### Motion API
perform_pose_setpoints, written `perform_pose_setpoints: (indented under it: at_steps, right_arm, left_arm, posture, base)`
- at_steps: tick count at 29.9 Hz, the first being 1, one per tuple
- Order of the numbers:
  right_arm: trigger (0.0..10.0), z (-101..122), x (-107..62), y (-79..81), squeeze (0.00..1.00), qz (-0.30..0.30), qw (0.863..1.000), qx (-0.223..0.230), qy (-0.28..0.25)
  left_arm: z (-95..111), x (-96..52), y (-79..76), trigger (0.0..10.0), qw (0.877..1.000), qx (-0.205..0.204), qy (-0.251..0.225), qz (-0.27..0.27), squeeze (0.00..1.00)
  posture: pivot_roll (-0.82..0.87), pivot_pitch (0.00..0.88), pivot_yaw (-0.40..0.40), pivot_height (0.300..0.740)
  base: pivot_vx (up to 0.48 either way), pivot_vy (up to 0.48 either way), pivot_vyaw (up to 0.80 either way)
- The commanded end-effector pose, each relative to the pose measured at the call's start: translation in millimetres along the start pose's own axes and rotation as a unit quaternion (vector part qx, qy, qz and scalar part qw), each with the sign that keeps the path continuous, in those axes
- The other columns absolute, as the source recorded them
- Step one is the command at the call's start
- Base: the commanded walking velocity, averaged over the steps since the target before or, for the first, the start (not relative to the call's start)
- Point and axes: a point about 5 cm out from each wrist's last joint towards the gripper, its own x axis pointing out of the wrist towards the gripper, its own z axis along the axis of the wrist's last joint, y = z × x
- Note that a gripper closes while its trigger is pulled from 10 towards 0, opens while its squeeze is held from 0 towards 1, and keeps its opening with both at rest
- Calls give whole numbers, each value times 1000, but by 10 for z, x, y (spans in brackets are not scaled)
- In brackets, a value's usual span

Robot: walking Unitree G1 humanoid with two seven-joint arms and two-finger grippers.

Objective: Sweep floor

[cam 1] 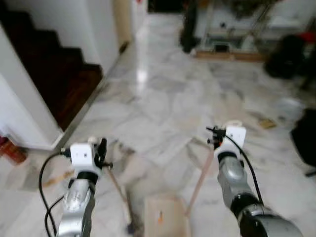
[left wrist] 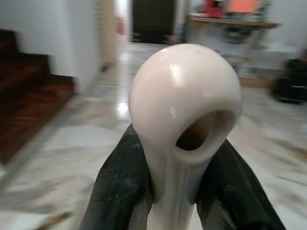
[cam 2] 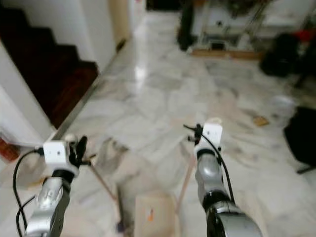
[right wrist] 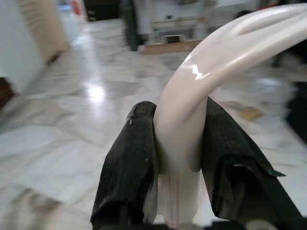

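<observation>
My left gripper [cam 1: 101, 149] is shut on the cream top end of a broom handle [left wrist: 184, 91], which has a hanging hole; black fingers [left wrist: 122, 182] press it from both sides. The thin broom stick [cam 1: 118, 190] slants down to the floor beside a tan dustpan [cam 1: 165, 217]. My right gripper [cam 1: 215, 135] is shut on the curved cream grip of the dustpan's long handle [right wrist: 230, 48], and its stick [cam 1: 200, 180] runs down to the pan. The marble floor [cam 1: 163, 103] shows a brown scrap [cam 1: 266, 123] at the right and a pale sliver [cam 1: 57, 177] at the left.
Dark wooden stairs [cam 1: 59, 74] and a white wall close the left side. A red object [cam 1: 11, 151] stands by the wall's foot. Black bags [cam 1: 289, 57] and a black shape [cam 1: 306, 138] sit at the right, with shelving [cam 1: 232, 34] at the back.
</observation>
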Motion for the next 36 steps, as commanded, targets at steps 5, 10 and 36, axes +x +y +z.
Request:
perform_pose_setpoints:
  at_steps: [5,10,36]
  right_arm:
    - [10000,137,61,52,0,8,1000,-1,-24]
    - [10000,149,61,51,0,7,1000,-5,-30]
    - [10000,152,59,58,0,8,999,-6,-32]
  left_arm:
    - [126,50,2,10000,1000,1,-26,-5,0]
    - [124,54,4,10000,1000,-1,-24,-5,0]
    - [126,55,9,10000,1000,1,-24,-3,0]
  posture:
    - [5,0,16,740]
    - [7,0,14,740]
    - [6,0,13,740]
  base:
    - [0,0,-800]
    - [0,0,-640]
    - [0,0,0]
